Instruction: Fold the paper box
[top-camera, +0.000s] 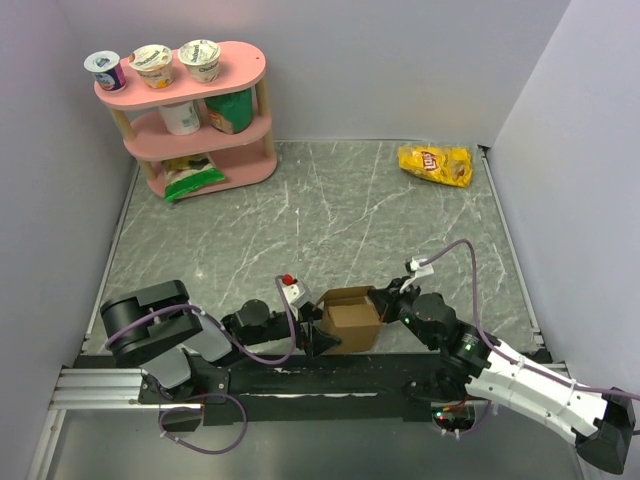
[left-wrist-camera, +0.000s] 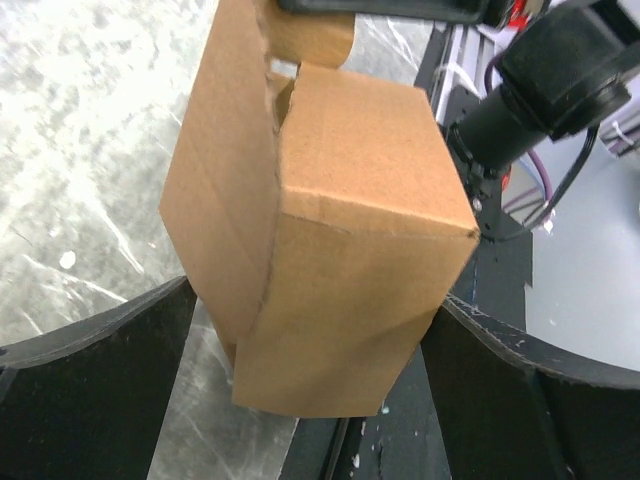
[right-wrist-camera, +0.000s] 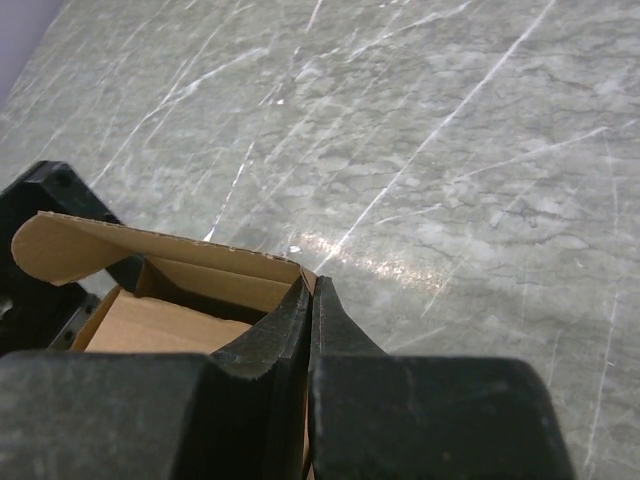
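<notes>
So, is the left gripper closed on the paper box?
No, the left gripper stands wide open on either side of the paper box.

Lay's on yel. chip bag (top-camera: 435, 165)

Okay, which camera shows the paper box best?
Left wrist: the paper box fills the frame, sides and folds clear. The top view shows it small; the right wrist shows only its open top.

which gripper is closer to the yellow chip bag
Right. The right gripper is shut on the paper box at its right wall, on the side toward the chip bag; the left gripper stands open at the box's left side, farther away.
</notes>
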